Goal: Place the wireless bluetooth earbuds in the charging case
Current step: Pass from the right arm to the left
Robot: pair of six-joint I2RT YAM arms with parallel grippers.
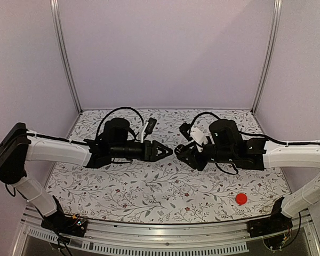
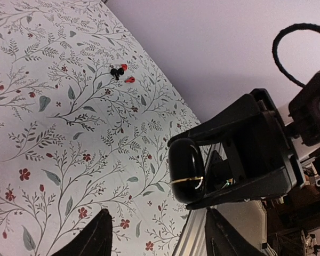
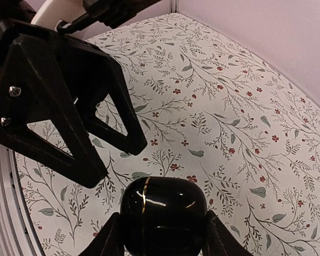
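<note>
My right gripper is shut on the glossy black charging case and holds it above the middle of the table. The case is closed, with a thin gold seam showing. It also shows in the left wrist view, pinched between the right fingers. My left gripper is open and empty, its tips just short of the case and facing it; its fingers fill the upper left of the right wrist view. Two small black-and-red pieces, likely the earbuds, lie on the floral cloth further away.
A flat red disc lies on the floral cloth at the front right. Purple walls enclose the table on three sides. A metal rail runs along the near edge.
</note>
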